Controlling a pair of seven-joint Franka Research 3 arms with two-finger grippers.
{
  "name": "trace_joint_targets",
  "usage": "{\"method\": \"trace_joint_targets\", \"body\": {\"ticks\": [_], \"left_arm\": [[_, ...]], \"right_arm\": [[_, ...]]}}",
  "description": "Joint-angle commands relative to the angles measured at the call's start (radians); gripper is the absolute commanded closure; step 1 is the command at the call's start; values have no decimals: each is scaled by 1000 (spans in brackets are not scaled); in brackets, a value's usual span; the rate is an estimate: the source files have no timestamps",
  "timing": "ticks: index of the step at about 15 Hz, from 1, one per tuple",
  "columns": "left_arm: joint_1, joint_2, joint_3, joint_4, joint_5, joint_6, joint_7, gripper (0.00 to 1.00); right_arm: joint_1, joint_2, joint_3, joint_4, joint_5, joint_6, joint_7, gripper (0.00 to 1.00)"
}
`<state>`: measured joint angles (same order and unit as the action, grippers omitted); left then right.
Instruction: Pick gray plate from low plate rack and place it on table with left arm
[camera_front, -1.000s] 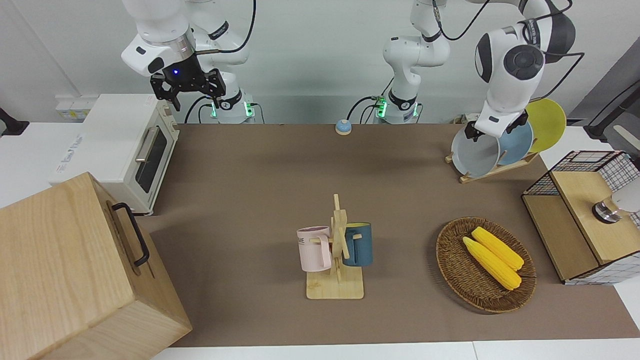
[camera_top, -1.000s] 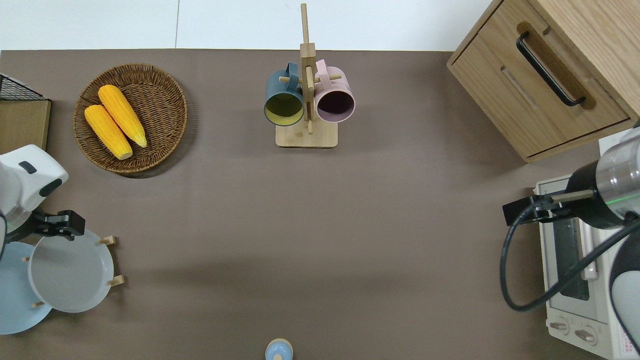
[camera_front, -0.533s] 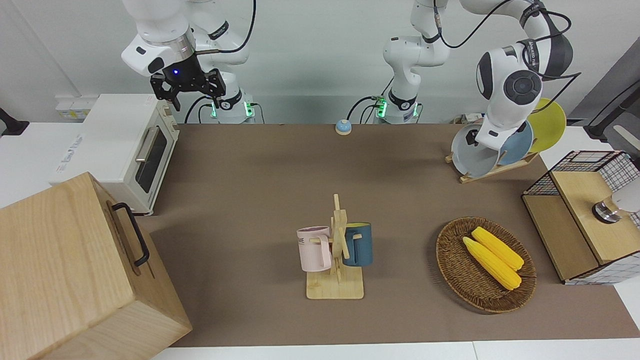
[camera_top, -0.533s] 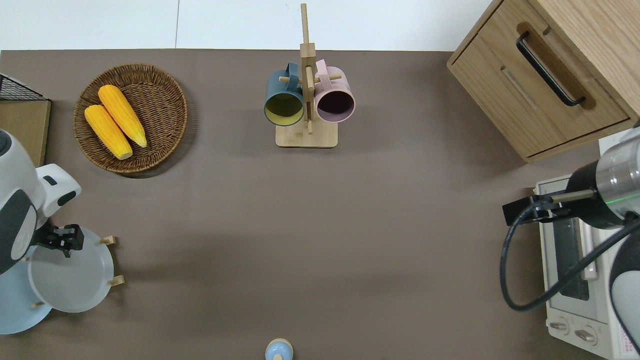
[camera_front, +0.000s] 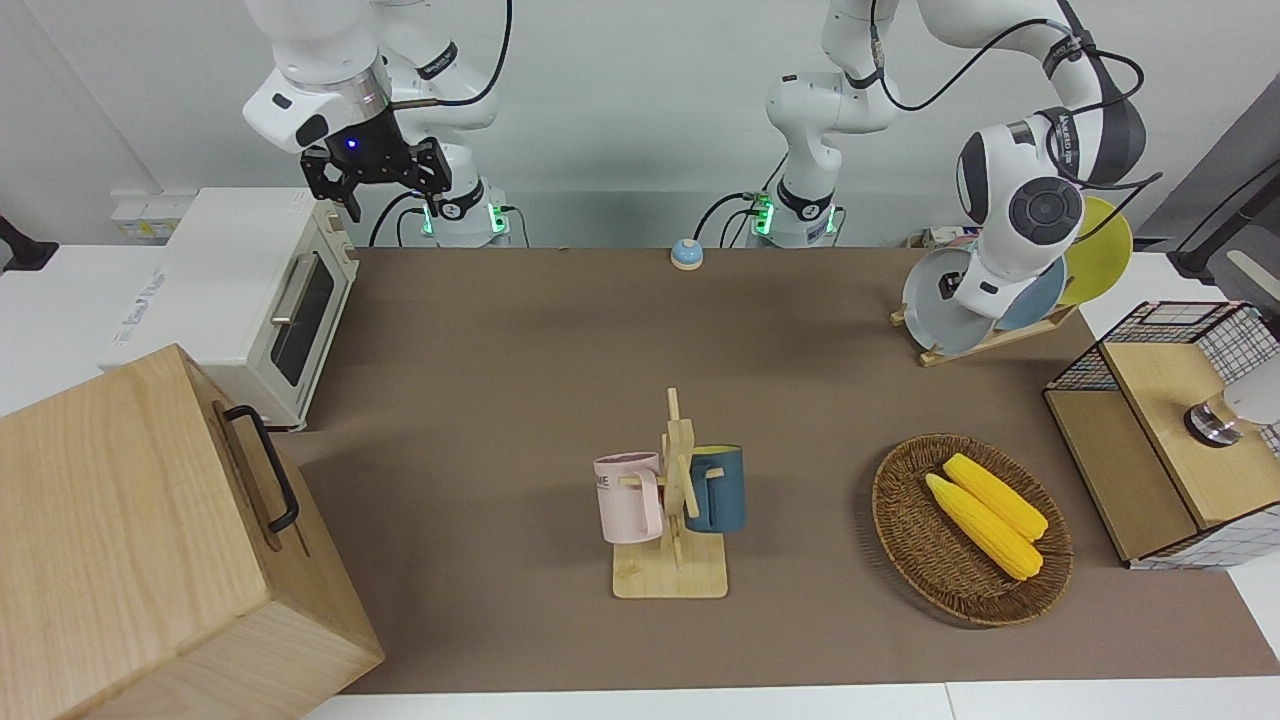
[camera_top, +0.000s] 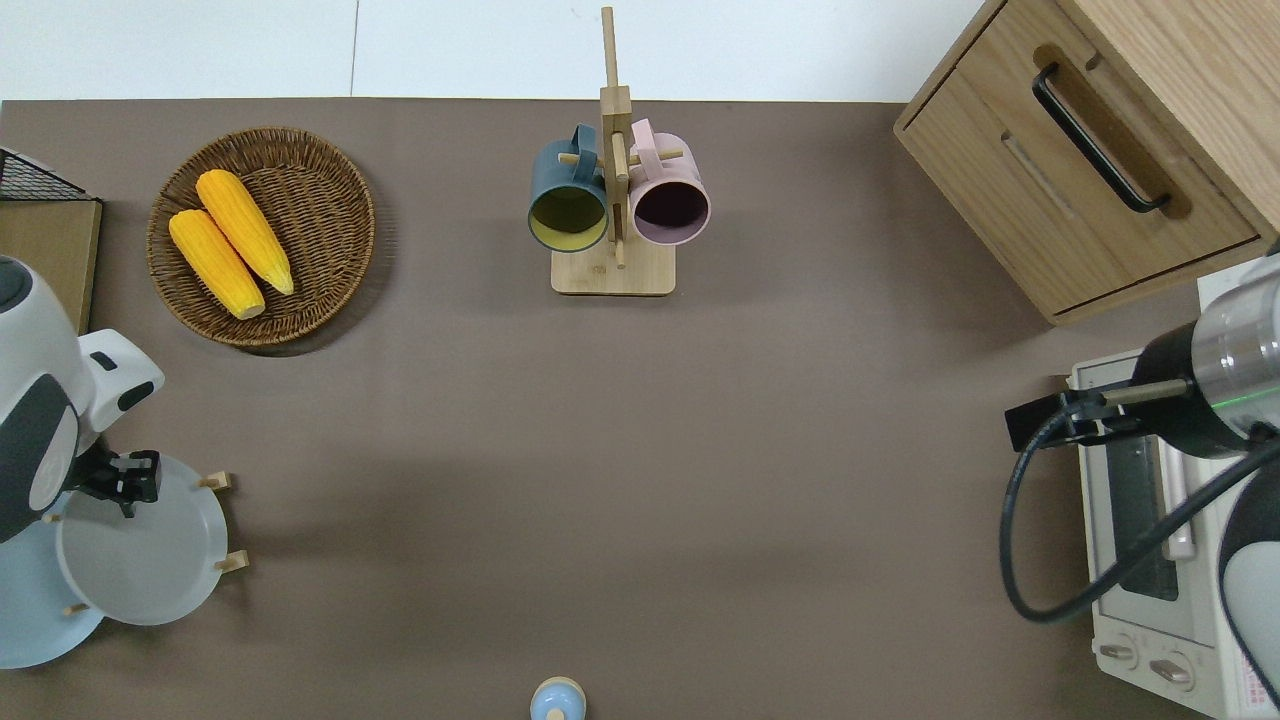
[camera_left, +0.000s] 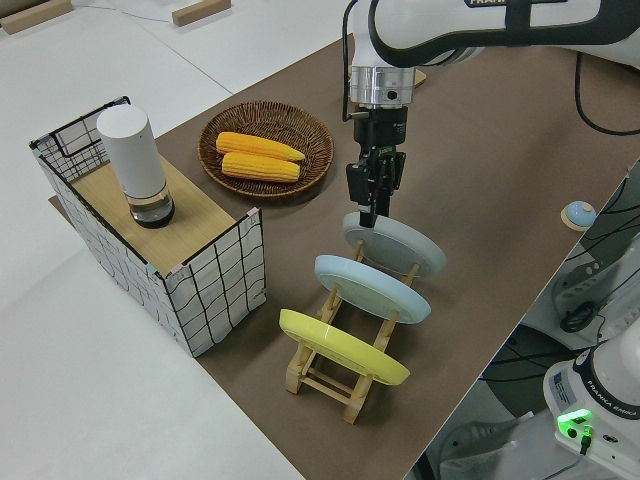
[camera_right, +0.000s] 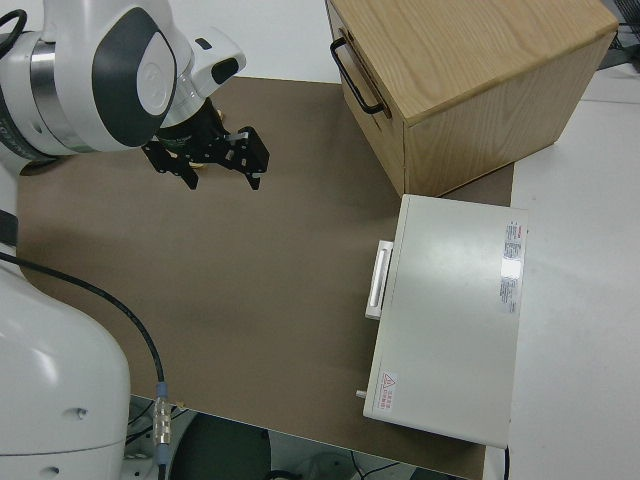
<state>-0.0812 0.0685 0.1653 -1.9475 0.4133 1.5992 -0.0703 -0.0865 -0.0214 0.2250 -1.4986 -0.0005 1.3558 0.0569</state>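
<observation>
The gray plate (camera_front: 935, 312) (camera_top: 140, 560) (camera_left: 400, 243) stands tilted in the low plate rack (camera_front: 990, 340) (camera_left: 325, 378) at the left arm's end of the table (camera_front: 520, 350). It is in the slot farthest from the robots. My left gripper (camera_front: 946, 284) (camera_top: 128, 482) (camera_left: 368, 208) points down at the plate's top rim. A sky-blue plate (camera_front: 1036, 296) (camera_left: 372, 287) and a yellow plate (camera_front: 1100, 245) (camera_left: 340, 347) fill the other slots. My right gripper (camera_front: 390, 200) (camera_right: 222, 180) is parked and open.
A wicker basket (camera_front: 900, 540) with two corn cobs and a wire crate (camera_front: 1150, 350) lie farther from the robots than the rack. A mug stand (camera_front: 672, 500) stands mid-table. A toaster oven (camera_front: 250, 290) and wooden cabinet (camera_front: 140, 540) are at the right arm's end.
The left arm has lowered and its gripper has come down onto the gray plate's top rim. The plate has not moved. The right arm is still.
</observation>
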Motion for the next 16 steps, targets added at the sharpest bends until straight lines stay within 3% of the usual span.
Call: {"method": "trace_joint_targets", "body": {"ticks": [1,3,5,11,16], "left_arm": [[11,-1,-3,-13,19,24,9,749],[11,0,-3,-13,18,24,9,910],[11,4,-3,-11,18,24,7,1000],[6,1,-3,31,19,-2,17,1000],[-3,-9,-19,160,22,-131,93,1000]], "right_arm": [[-13,-5,7,6,4,-15,-3,11],[-15,-5,7,6,4,-15,-3,11],[-15,-5,7,6,4,-15,-3,13],[-15,-5,7,6,4,-15,-3,11],[-15,-5,7,6,4,-15,-3,11]]}}
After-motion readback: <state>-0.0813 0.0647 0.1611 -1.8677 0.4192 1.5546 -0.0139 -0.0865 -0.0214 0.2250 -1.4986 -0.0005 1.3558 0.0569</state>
